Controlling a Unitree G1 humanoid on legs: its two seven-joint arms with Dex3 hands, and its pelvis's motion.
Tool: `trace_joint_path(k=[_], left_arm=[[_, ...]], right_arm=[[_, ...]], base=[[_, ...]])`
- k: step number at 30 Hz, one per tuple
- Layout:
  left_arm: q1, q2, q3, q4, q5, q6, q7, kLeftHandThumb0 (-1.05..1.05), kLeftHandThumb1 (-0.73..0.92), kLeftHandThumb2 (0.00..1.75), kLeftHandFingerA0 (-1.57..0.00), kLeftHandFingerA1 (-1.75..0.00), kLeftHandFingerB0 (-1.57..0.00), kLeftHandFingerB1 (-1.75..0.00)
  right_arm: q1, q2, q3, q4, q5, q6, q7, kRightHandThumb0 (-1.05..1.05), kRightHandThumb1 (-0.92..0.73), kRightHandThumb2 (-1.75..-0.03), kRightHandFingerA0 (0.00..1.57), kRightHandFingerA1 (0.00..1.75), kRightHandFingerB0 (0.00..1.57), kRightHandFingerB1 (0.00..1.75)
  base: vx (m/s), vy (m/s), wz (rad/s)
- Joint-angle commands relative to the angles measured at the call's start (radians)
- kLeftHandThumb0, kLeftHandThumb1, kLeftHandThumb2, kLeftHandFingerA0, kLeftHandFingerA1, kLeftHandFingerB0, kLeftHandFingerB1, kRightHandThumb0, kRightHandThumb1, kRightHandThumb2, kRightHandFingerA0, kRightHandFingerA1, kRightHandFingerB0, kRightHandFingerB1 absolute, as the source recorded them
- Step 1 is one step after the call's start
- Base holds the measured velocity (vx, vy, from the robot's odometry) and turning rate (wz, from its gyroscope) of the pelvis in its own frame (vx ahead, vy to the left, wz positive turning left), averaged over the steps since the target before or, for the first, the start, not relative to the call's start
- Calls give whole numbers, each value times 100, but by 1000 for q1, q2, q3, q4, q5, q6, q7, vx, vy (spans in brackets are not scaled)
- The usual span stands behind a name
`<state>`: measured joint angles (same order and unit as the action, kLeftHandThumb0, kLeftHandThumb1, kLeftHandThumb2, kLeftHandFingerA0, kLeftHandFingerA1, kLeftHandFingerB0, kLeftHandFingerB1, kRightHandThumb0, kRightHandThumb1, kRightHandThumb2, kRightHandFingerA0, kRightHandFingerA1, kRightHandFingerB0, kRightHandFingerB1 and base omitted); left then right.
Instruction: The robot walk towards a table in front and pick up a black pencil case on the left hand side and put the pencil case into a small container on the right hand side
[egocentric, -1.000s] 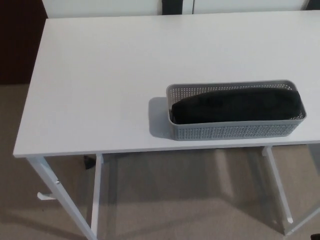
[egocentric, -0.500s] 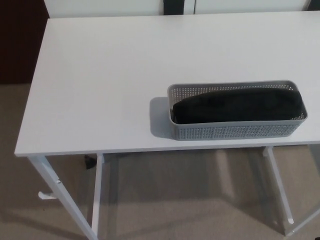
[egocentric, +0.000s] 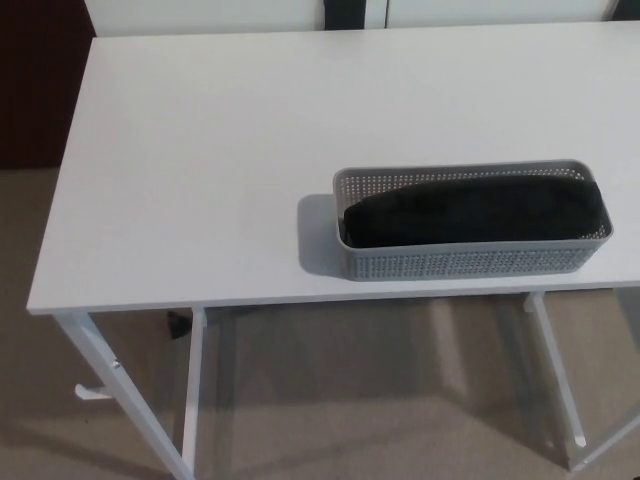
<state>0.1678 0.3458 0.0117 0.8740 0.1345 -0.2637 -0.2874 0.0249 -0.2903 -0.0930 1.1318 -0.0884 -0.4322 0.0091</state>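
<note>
Left hand and right hand: neither is in view, so it cannot be told whether either is released, clenched or grasping. No arm or forearm enters the head view from either side.

Case (egocentric: 475, 212): black, soft-looking, lying flat inside the container (egocentric: 460, 262). It fills almost the whole length of the container and does not stand above the rim. Its long axis runs left to right, parallel to the near edge of the table (egocentric: 200, 180) and to the long walls of the container.

Container: grey, perforated, oblong, standing upright near the front edge of the table, right of the picture's centre. It therefore lies on the robot's right side. Judgement: the right hand would be the nearer one for any further handling, but direction from hand to case cannot be fixed while no hand shows.

Task status, judged from the layout: the case is already in the container; placement appears complete and no grasp seems to remain.

Surface: the table top is white, smooth and matte, bearing nothing but the container. The container casts a soft shadow to its left.

Room: white frame legs (egocentric: 120, 400) stand on a beige floor (egocentric: 330, 400). A dark panel (egocentric: 40, 90) borders the far left.
</note>
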Motion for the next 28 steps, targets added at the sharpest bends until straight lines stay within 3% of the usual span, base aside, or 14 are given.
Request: trace_joint_path(k=[1, 2, 13, 14, 15, 16, 18, 19, 21, 23, 24, 25, 26, 28], left_arm=[[-11, 17, 2, 15, -14, -46, -11, -79, 53, 91, -6, -45, -7, -22], [-12, 17, 0, 15, -10, -45, -7, -77, 52, 92, -3, -45, -2, -24], [-45, 33, -29, 28, 9, -41, -8, -78, 52, 92, -12, -49, 0, -22], [-47, 34, -34, 28, 14, -39, -5, -81, 60, 64, -12, -38, -7, -21], [-48, 36, -37, 27, 16, -42, -4, -81, 60, 64, -12, -38, -7, -21], [-48, 37, -38, 26, 13, -39, -6, -77, 51, 92, -12, -50, 0, -23], [-45, 38, -41, 16, 8, -34, -15, -75, 51, 91, -4, -47, 0, -23], [-45, 40, -45, 13, 10, -34, -16, -82, 60, 65, -13, -39, -8, -20], [-47, 40, -47, 12, 9, -27, -18, -77, 51, 91, -11, -49, 0, -22], [-54, 39, -43, 15, 0, -23, -27, -76, 51, 91, -11, -49, 0, -22], [-56, 39, -43, 13, 0, -21, -26, -78, 60, 62, -13, -38, -7, -20], [-57, 38, -41, 10, -2, -17, -27, -78, 60, 62, -13, -38, -7, -20], [-56, 41, -43, 3, 1, -18, -28, -75, 50, 90, -8, -49, 0, -23], [-59, 41, -42, 7, 0, -19, -27, -74, 50, 90, -9, -49, 0, -25]], right_arm=[[-7, -17, -11, 4, 13, -17, 6, -41, -39, -79, 57, 65, 48, 58], [-7, -17, -12, 2, 15, -15, 8, -36, -53, -55, 63, 55, 57, 48], [-21, -10, -16, 1, 17, -12, 2, -33, -53, -55, 61, 54, 58, 49], [-21, -10, -15, 1, 15, -11, 0, -34, -53, -55, 62, 54, 58, 48], [-22, -10, -13, 2, 12, -8, -2, -34, -53, -55, 62, 54, 58, 48], [-23, -10, -12, 2, 11, -4, -3, -34, -53, -55, 62, 54, 58, 48], [-22, -10, -13, 1, 12, -7, -3, -35, -52, -55, 64, 55, 57, 48], [-23, -10, -14, 1, 13, -7, -2, -34, -52, -55, 63, 55, 57, 48], [-24, -9, -17, 0, 17, -6, 2, -34, -52, -55, 63, 55, 58, 49], [-29, -9, -17, -2, 17, 0, 1, -34, -52, -55, 63, 55, 58, 48], [-32, -10, -18, -2, 18, 1, 1, -35, -52, -55, 62, 54, 58, 48], [-34, -10, -17, -2, 17, 2, 0, -35, -52, -55, 62, 54, 58, 48], [-35, -11, -14, -1, 12, -4, -3, -40, -39, -79, 58, 65, 48, 57], [-37, -9, -15, 0, 13, -3, -6, -41, -39, -78, 60, 65, 49, 57]], base=[[0, 0, 0], [0, 0, 0], [0, 0, 0], [0, 0, 0], [0, 0, 0], [0, 0, 0], [0, 0, 0], [0, 0, 0], [0, 0, 0], [0, 0, 0], [0, 0, 0], [0, 0, 0], [0, 0, 0], [0, 0, 0]])
